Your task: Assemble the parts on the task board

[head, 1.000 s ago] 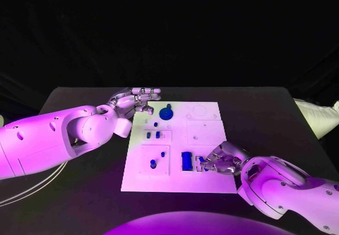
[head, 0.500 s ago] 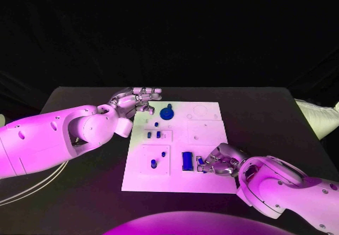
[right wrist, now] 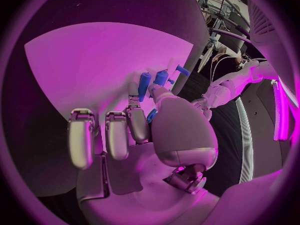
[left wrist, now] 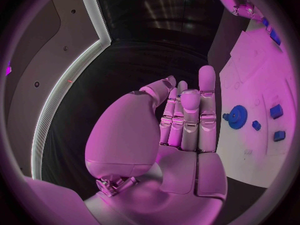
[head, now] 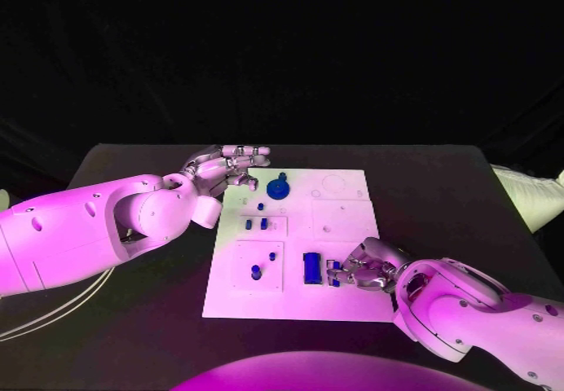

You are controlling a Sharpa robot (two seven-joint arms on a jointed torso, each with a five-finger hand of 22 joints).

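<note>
Right hand pinching, probably, small blue part | beside upright-lying long block

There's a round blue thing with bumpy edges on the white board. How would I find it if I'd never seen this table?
Start at the white task board in the middle of the black table. Go to its far edge, near the left hand, which hovers open beside the board. There sits the blue gear: it is round and toothed, and bigger than the small blocky blue parts nearer the robot.
</note>
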